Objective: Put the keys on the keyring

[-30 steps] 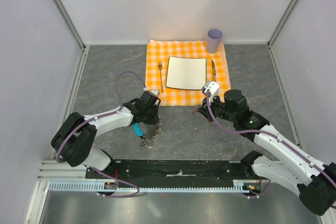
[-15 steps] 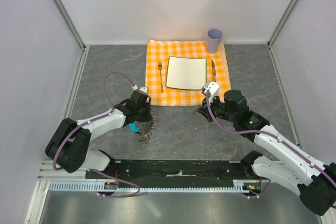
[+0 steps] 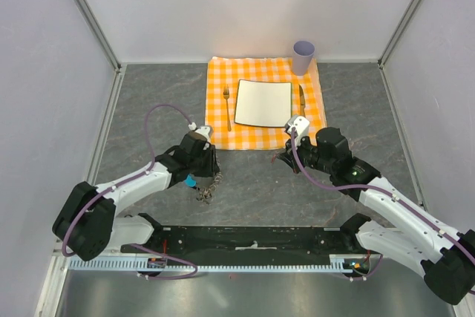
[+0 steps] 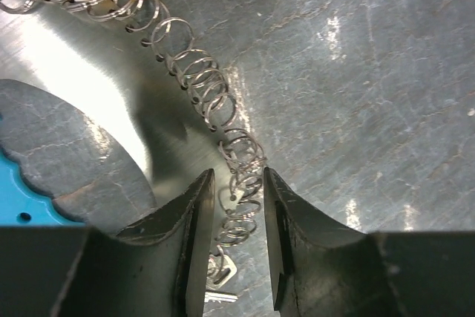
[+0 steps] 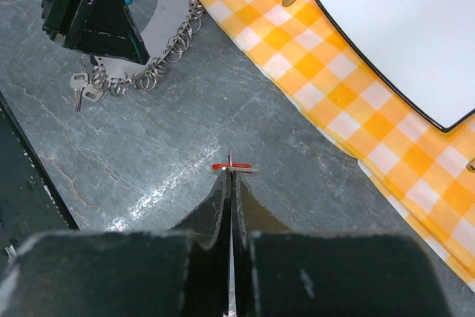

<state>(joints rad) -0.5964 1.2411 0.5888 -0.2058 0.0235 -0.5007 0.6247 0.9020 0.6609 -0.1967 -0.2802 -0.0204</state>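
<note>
The white left arm (image 3: 137, 178) is stretched low and forward, its black left pincer (image 4: 237, 176) turned downward, jaws set slightly apart. The white right arm (image 3: 393, 202) is bent inward, its right pincer (image 5: 230, 176) clamped together on a tiny red-headed key (image 5: 231, 166).

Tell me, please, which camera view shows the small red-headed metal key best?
The right wrist view: the small red-headed metal key sits close up, edge-on, pinched at the tips of the shut right hand. The top external view gives only a reddish speck by that hand. The left wrist view misses it.
</note>
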